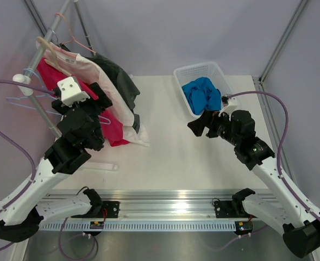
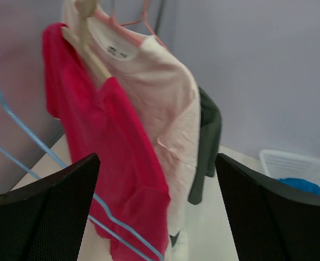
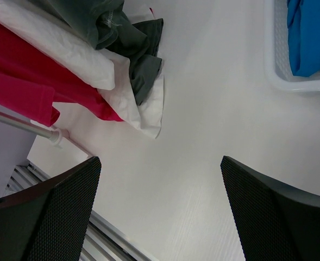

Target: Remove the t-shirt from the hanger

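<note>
1. Your left gripper (image 2: 157, 160) has its jaws wide apart with nothing between them; it hangs in the air facing the hanging clothes, touching none of them.
2. Your right gripper (image 3: 161, 160) is also spread open and empty; it hovers over the bare white table (image 1: 170, 152), just beside the white plastic lattice basket (image 1: 203, 70).
3. Straight ahead of the left gripper hangs the plain magenta-red cloth t-shirt (image 2: 100, 141); it is on the thick beige wooden hanger (image 2: 86, 51), whose arm shows bare at the neck opening.
4. The hanger's hook goes up to the grey metal rail (image 1: 54, 27) at the far left of the table; the t-shirt's lower edge seems to reach the tabletop, though the wrist view is too blurred to be sure.
5. Just behind the red one, and touching it, hangs a white t-shirt (image 2: 160, 92) on a thin pink hanger (image 2: 143, 22); behind that hangs a dark green-grey garment (image 2: 208, 136).
6. Thin blue wire hangers (image 2: 18, 136) hang on the near side of the red t-shirt.
7. In the basket lies a crumpled blue cloth (image 1: 202, 93), well apart from the rail.
</note>
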### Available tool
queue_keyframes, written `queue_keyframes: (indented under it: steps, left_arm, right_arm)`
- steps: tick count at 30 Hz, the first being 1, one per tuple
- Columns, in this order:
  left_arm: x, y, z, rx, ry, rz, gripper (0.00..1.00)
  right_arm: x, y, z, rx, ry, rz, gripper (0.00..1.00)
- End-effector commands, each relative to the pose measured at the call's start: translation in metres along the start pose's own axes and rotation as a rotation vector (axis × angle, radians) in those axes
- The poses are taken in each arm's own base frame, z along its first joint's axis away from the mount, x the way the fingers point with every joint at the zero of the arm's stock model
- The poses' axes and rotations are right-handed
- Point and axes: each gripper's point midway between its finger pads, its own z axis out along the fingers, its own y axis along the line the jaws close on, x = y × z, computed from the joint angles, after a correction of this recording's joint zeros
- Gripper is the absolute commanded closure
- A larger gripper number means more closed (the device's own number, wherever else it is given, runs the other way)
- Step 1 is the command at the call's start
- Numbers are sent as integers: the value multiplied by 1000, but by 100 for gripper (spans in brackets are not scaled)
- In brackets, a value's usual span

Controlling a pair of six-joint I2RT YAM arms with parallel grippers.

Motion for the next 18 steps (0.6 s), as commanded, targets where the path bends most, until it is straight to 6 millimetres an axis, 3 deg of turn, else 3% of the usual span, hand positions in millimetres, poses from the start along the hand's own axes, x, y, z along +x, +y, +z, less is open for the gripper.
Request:
queue_keyframes:
  steps: [1,2,3,6,11,15,18]
  left_arm:
    - [-17,34,10,-220,-67,-29,11]
    - [-11,39,18,-264,-58,27,10]
    - [-11,36,23,-265,-55,36,1]
    - [4,29,42,-263,-33,97,1]
    - [12,35,61,-306,-22,121,1]
    - [19,40,69,-353,-15,139,21]
    - [26,41,70,-353,-6,149,26]
  right_arm:
    - [-9,10,-4,-31,-13,-22,1]
    - [-9,9,-5,-23,-12,-21,0]
    - [-9,7,-5,-8,-10,-21,1]
    - [-11,5,-6,6,-14,-20,0]
    - [-11,6,-9,7,-4,-20,0]
    - [-13,8,-13,4,-13,-23,0]
    - [-14,9,-15,2,-20,-26,1]
